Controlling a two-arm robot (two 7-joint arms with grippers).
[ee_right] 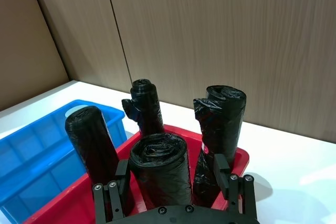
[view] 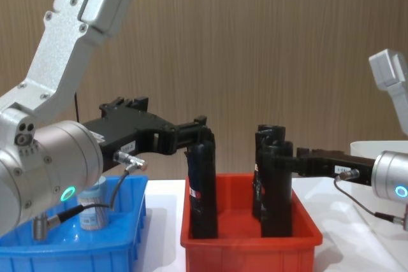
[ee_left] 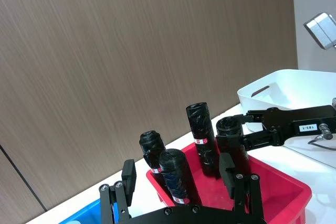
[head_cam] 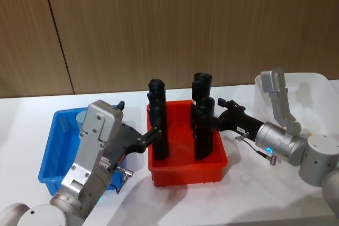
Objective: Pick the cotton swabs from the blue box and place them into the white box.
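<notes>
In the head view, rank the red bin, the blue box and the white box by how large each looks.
1. red bin, whole and in plain sight.
2. blue box, partly behind the left arm.
3. white box, cut by the frame and the right arm; ranking unsure.

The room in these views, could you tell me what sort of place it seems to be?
Probably an indoor robot test or demonstration bench, not a home. A plain white table stands against a wood-panelled wall, with sorting bins set in a row: the blue box, a red bin of black rolls and the white box.
</notes>
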